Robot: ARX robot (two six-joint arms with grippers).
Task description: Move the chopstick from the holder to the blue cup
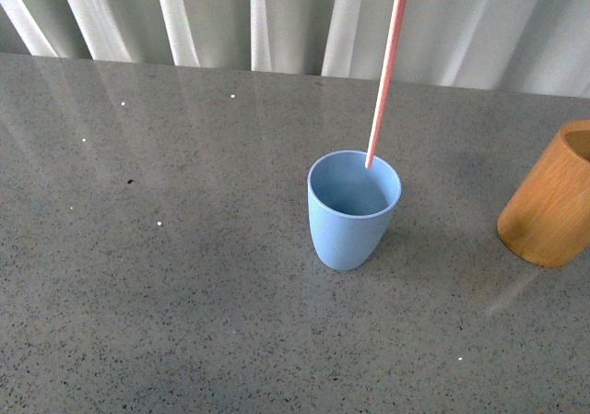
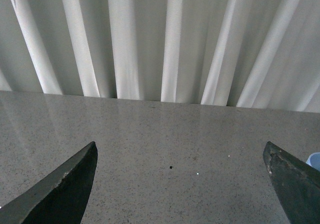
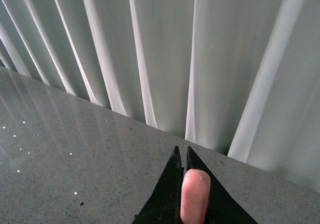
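The pink chopstick (image 1: pixel 385 73) hangs nearly upright from above the front view's top edge, its lower tip at the far rim of the light blue cup (image 1: pixel 352 208), which stands mid-table. The orange-brown holder (image 1: pixel 552 196) stands at the right edge, partly cut off. Neither arm shows in the front view. In the right wrist view my right gripper (image 3: pixel 182 154) is shut on the chopstick (image 3: pixel 194 196), whose rounded pink end shows between the dark fingers. My left gripper (image 2: pixel 180 154) is open over bare table, and a sliver of the blue cup (image 2: pixel 315 160) shows beside one finger.
The grey speckled table (image 1: pixel 166 276) runs back to a white pleated curtain (image 1: pixel 277 17). A few small white and dark specks lie on the table's left half.
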